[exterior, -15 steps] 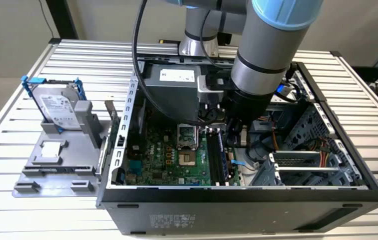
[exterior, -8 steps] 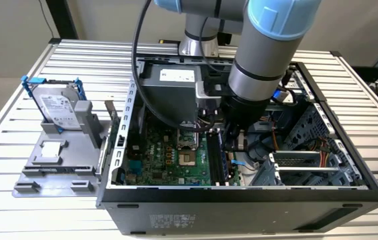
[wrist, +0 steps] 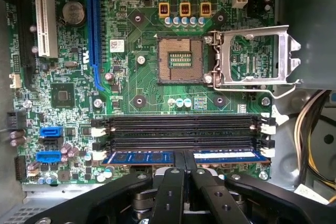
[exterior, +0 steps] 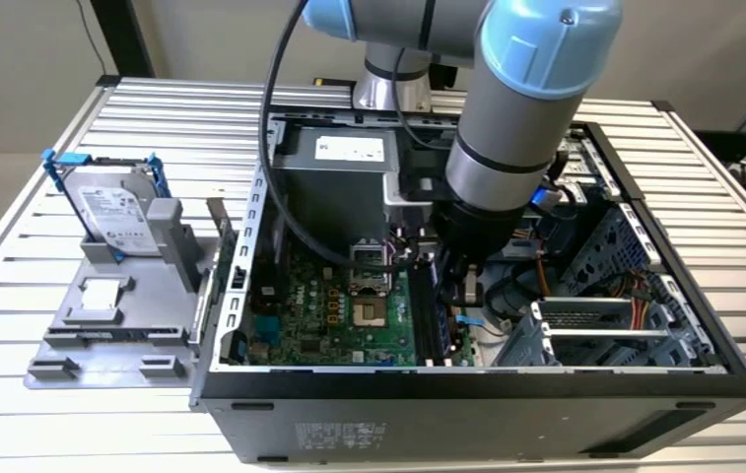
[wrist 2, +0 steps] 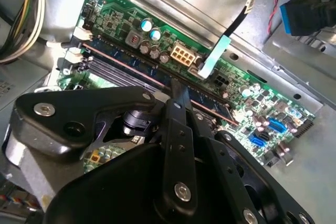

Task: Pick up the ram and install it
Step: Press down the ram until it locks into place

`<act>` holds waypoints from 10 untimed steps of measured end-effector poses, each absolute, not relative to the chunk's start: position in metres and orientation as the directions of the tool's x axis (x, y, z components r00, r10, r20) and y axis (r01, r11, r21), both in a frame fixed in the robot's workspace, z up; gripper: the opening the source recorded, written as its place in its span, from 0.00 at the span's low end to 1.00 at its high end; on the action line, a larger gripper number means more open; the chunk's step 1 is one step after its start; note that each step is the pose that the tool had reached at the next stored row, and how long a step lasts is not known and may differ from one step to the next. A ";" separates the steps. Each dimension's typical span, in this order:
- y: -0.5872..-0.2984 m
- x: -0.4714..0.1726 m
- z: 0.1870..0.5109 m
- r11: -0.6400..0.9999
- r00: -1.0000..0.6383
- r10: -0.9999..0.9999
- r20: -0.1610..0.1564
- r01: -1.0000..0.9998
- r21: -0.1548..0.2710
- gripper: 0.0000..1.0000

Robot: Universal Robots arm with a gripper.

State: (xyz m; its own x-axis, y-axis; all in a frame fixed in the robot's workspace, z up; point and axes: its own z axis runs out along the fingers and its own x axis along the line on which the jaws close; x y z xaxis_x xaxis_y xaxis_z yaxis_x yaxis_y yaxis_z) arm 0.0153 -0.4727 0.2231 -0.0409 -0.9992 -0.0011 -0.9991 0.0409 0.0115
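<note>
One ram [wrist: 157, 157] stood in a slot (the outermost) of the green board [wrist: 136, 77], my pincer [wrist: 184, 162] clenched on its top edge.

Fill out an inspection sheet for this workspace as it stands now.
Surface: slatted metal table carrying an open computer case.
Job's things: the ram stands on edge in the slot nearest the claw, alongside three empty black slots.
Clutter: a hard drive upright in a grey holder at the exterior view's left; the processor socket is empty, its metal frame swung open.
Grippers: the claw is down on the ram's top edge, fingers shut on it.
Cables: a black cable hangs from the arm; a wire bundle lies beside the board.
Surroundings: another slatted table at the exterior view's right edge.
</note>
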 end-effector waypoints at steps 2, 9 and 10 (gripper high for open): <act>-0.473 0.015 0.220 0.041 -0.041 -0.999 -0.001 -0.999 0.012 0.00; -0.472 0.015 0.237 0.041 -0.041 -0.999 -0.003 -0.999 0.011 0.00; -0.472 0.015 0.241 0.041 -0.041 -0.999 -0.003 -0.999 0.011 0.00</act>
State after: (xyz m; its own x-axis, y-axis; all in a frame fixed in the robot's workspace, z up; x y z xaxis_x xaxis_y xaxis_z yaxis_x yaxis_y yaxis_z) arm 0.0149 -0.4725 0.2415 -0.0410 -0.9992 -0.0029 -0.9991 0.0410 0.0112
